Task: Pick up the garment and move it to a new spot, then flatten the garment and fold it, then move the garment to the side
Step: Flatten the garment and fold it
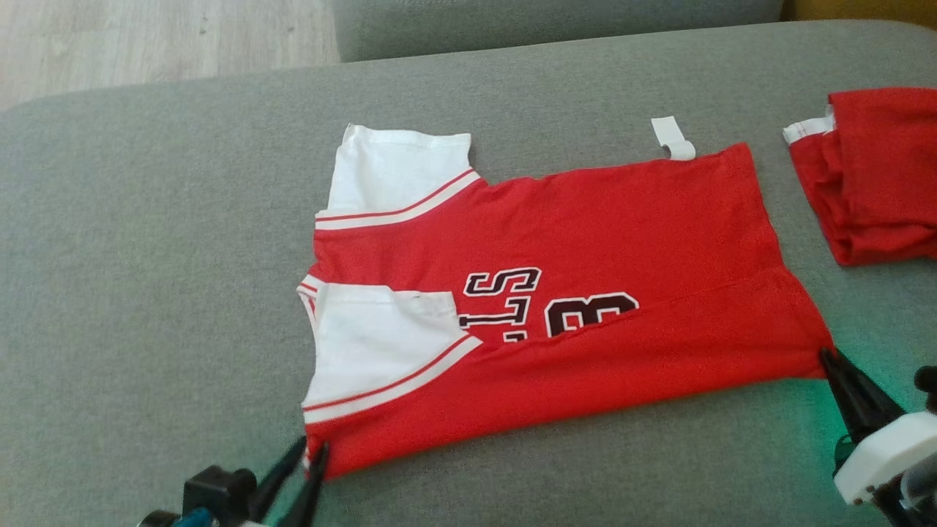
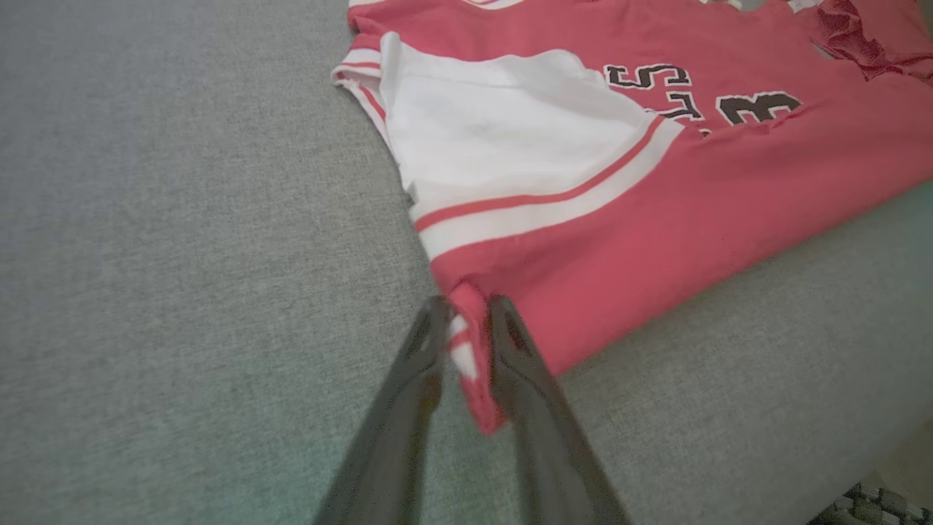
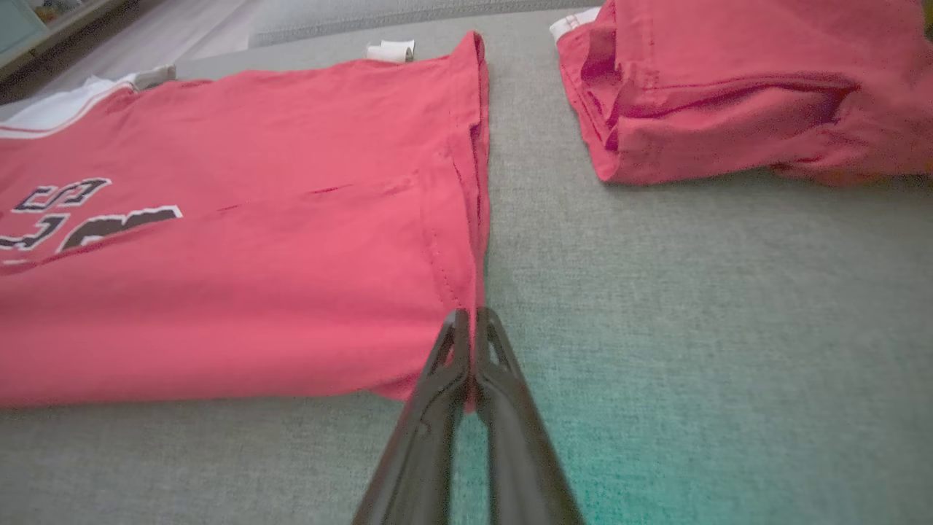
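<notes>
On sofa (image 1: 146, 307) | jersey (image 1: 600, 219): "3" (perhaps "LS") | right pincer (image 1: 827, 357) clenches corner | left pincer (image 1: 311, 448): grip unclear

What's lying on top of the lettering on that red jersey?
A flap of the jersey itself, folded over, covers the lower part of the lettering. Only "LS", the edge of another letter and a "3" show; the rest is hidden.
</notes>
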`<state>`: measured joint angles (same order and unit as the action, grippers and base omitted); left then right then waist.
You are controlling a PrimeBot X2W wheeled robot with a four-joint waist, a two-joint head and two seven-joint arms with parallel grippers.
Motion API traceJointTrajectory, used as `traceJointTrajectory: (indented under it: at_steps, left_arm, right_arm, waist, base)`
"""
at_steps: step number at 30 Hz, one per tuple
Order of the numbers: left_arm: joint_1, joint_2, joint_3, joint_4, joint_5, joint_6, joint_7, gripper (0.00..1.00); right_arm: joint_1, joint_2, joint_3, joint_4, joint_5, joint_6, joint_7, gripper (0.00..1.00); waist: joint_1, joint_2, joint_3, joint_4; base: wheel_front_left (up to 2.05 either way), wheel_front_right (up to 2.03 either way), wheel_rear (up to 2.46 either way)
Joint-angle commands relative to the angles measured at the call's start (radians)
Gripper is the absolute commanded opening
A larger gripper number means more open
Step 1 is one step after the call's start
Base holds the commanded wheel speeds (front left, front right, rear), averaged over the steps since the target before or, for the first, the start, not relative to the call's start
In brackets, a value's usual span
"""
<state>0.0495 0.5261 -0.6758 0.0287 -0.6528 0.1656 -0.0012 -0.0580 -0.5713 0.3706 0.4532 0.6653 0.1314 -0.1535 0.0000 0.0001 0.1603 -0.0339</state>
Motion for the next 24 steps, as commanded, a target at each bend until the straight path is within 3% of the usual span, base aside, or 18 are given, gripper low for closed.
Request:
traceJointTrajectory:
  at_steps: [1,7,14,20,24]
  left_arm:
    - [-0.029,0.025,0.041,-0.015,-0.006,0.0,0.0,1.0]
    - [-0.068,0.028,0.049,-0.014,0.0,0.002,0.004,1.0]
    - [-0.251,0.101,0.099,-0.071,0.042,-0.016,0.068,1.0]
    - [-0.464,0.163,0.14,-0.076,0.051,-0.07,0.177,1.0]
    - [-0.632,0.187,0.16,-0.029,-0.008,-0.143,0.313,1.0]
  right_arm:
    - [0.015,-0.022,-0.032,-0.016,-0.018,-0.001,-0.001,1.0]
    - [0.024,0.019,-0.086,-0.069,-0.07,-0.001,0.004,1.0]
    - [-0.002,0.053,-0.114,-0.182,-0.129,-0.001,0.009,1.0]
    - [-0.022,0.074,-0.119,-0.246,-0.165,-0.001,0.03,1.0]
    - [-0.045,0.083,-0.124,-0.279,-0.184,-0.001,0.043,1.0]
  waist:
    - [0.0,-0.0001,-0.002,-0.007]
    - [0.0,-0.0001,-0.002,-0.034]
    - [0.0,-0.0001,0.064,-0.077]
    - [0.0,-0.0001,0.119,-0.109]
    - [0.0,-0.0001,0.164,-0.141]
  base:
    - [0.0,0.0,0.0]
    - [0.0,0.0,0.0]
    - [0.0,0.0,0.0]
    - [0.0,0.0,0.0]
    - [0.0,0.0,0.0]
